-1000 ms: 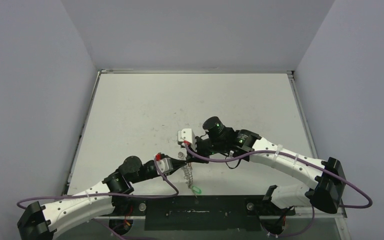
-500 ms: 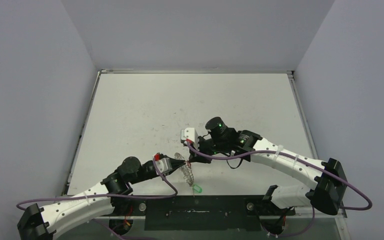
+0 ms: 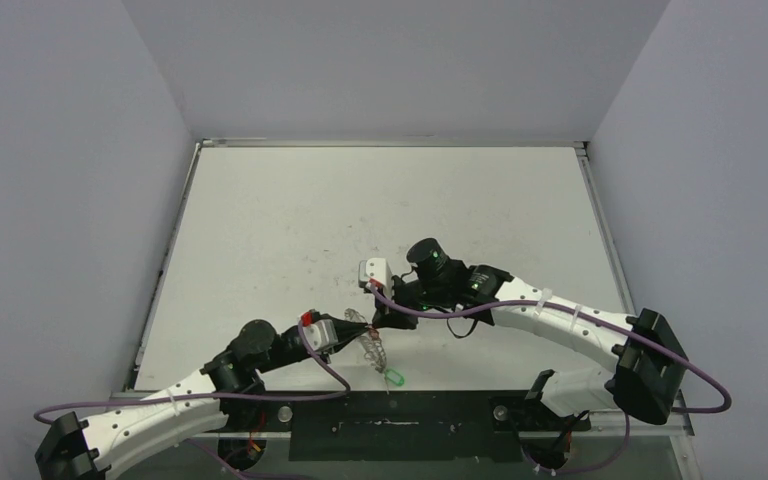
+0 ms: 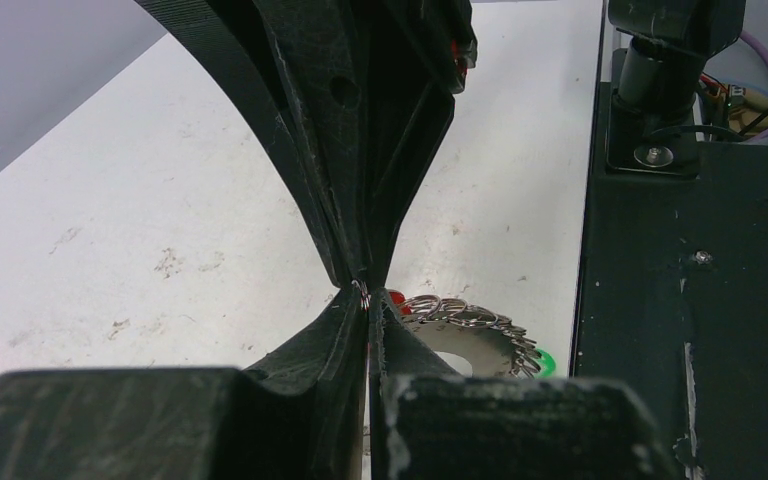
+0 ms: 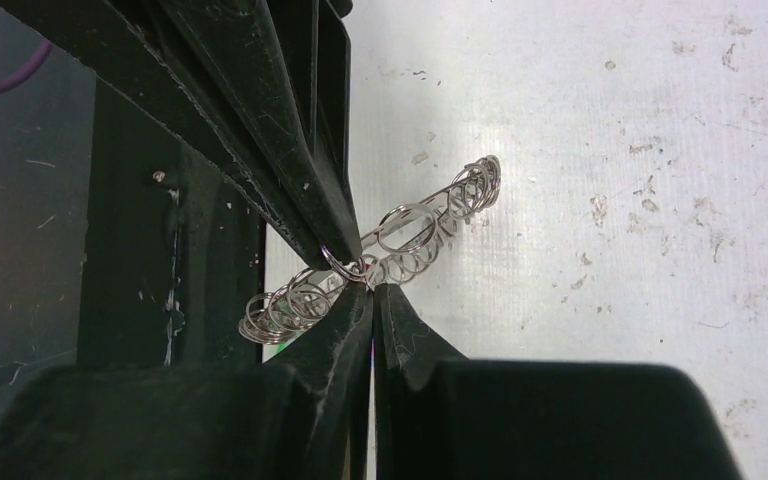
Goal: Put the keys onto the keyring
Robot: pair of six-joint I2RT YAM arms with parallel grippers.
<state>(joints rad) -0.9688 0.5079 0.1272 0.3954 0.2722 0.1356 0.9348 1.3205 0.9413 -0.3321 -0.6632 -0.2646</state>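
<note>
We see both arms meeting near the middle of the surface's (image 3: 290, 220) near edge. The left gripper (image 4: 368, 298) and the right gripper (image 5: 372, 288) are each clenched tight, tip to tip, on small wire loops of the keyring (image 4: 470, 345) - it is held edge-on between them. A green key tag (image 4: 543, 360) shows at the keyring's near end, touching it.
</note>
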